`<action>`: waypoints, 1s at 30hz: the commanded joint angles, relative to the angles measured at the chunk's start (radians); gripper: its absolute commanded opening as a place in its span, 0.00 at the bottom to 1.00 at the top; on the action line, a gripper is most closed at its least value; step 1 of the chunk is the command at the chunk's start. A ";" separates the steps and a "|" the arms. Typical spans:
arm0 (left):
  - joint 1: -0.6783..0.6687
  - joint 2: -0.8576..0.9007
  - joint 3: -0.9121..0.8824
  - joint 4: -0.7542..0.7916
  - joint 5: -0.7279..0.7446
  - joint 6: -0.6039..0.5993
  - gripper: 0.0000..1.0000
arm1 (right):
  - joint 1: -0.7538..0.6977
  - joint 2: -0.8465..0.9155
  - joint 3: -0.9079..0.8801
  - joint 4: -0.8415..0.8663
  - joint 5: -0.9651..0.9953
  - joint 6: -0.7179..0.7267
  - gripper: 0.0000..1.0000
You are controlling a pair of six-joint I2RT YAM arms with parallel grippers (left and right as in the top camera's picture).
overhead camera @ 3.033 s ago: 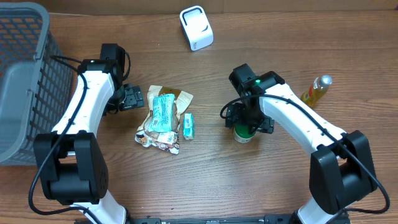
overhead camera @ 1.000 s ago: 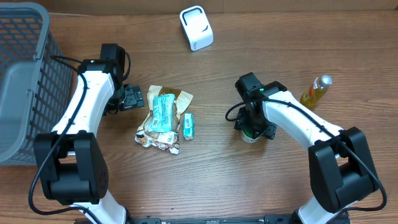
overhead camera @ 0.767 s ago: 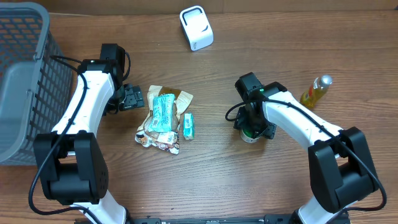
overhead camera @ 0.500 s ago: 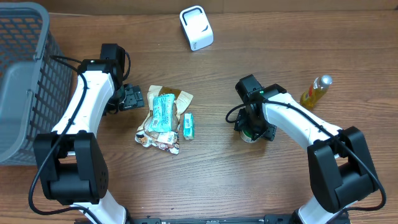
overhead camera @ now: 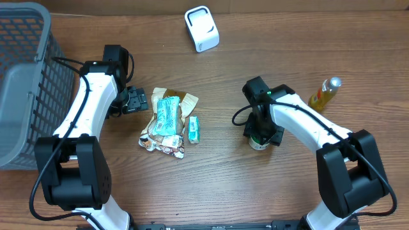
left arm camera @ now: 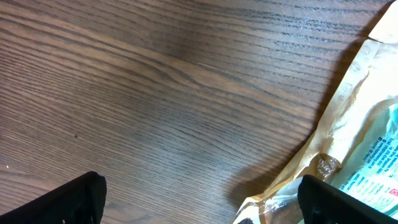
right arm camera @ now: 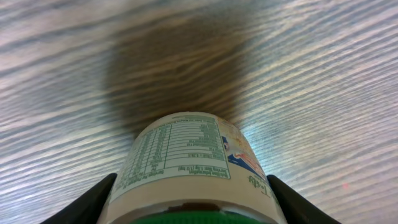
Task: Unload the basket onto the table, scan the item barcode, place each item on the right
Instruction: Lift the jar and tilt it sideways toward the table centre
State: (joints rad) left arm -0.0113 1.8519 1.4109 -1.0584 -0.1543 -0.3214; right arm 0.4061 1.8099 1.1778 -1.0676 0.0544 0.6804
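Observation:
A small jar (right arm camera: 186, 155) with a green lid and a cream label bearing a nutrition table stands on the wooden table, right of centre (overhead camera: 258, 144). My right gripper (overhead camera: 259, 135) comes down over it from above, and in the right wrist view its gripper (right arm camera: 191, 199) has both black fingers pressed against the jar's sides. The white barcode scanner (overhead camera: 201, 29) sits at the far middle of the table. My left gripper (overhead camera: 135, 100) hangs open just left of a pile of snack packets (overhead camera: 169, 118); in the left wrist view the gripper (left arm camera: 199, 199) holds nothing.
A grey mesh basket (overhead camera: 25, 76) fills the far left. A yellow bottle (overhead camera: 324, 92) stands at the right, beyond my right arm. A small teal box (overhead camera: 193, 129) lies beside the packets. A tan packet edge (left arm camera: 348, 124) lies near my left fingers.
My right gripper has shifted slightly right and toward the front edge over the jar, and its fingers have narrowed onto the jar's sides. The left arm has stayed still.

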 commanded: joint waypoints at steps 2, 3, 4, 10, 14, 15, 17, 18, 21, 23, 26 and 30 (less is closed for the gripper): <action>0.005 -0.008 0.015 0.001 -0.005 0.007 0.99 | -0.015 -0.002 0.173 -0.072 -0.123 0.000 0.55; 0.005 -0.008 0.015 0.001 -0.005 0.007 0.99 | -0.015 -0.002 0.198 -0.087 -0.165 0.000 0.54; 0.005 -0.008 0.015 0.001 -0.005 0.007 1.00 | -0.015 -0.002 0.216 -0.095 -0.207 0.000 0.53; 0.005 -0.008 0.015 0.001 -0.005 0.007 1.00 | -0.015 -0.002 0.245 -0.103 -0.538 0.000 0.50; 0.005 -0.008 0.015 0.001 -0.005 0.007 1.00 | -0.015 -0.002 0.245 -0.137 -0.716 0.001 0.38; 0.005 -0.008 0.015 0.001 -0.005 0.007 1.00 | -0.015 -0.002 0.245 -0.154 -0.749 0.001 0.38; 0.005 -0.008 0.015 0.001 -0.005 0.007 1.00 | -0.015 -0.002 0.245 -0.179 -0.790 0.001 0.39; 0.005 -0.008 0.015 0.001 -0.005 0.007 0.99 | -0.015 -0.002 0.245 -0.189 -0.809 0.001 0.39; 0.005 -0.008 0.015 0.001 -0.005 0.007 1.00 | -0.015 -0.002 0.245 -0.209 -0.870 0.001 0.43; 0.005 -0.008 0.015 0.001 -0.005 0.007 1.00 | -0.015 -0.002 0.245 -0.217 -0.911 0.001 0.44; 0.005 -0.008 0.015 0.001 -0.005 0.007 1.00 | -0.015 -0.002 0.245 -0.218 -0.977 0.001 0.45; 0.005 -0.008 0.015 0.001 -0.005 0.007 0.99 | -0.015 -0.002 0.245 -0.229 -1.064 0.001 0.45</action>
State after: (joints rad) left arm -0.0113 1.8519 1.4109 -1.0580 -0.1543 -0.3214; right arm 0.3931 1.8114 1.4025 -1.2911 -0.8700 0.6800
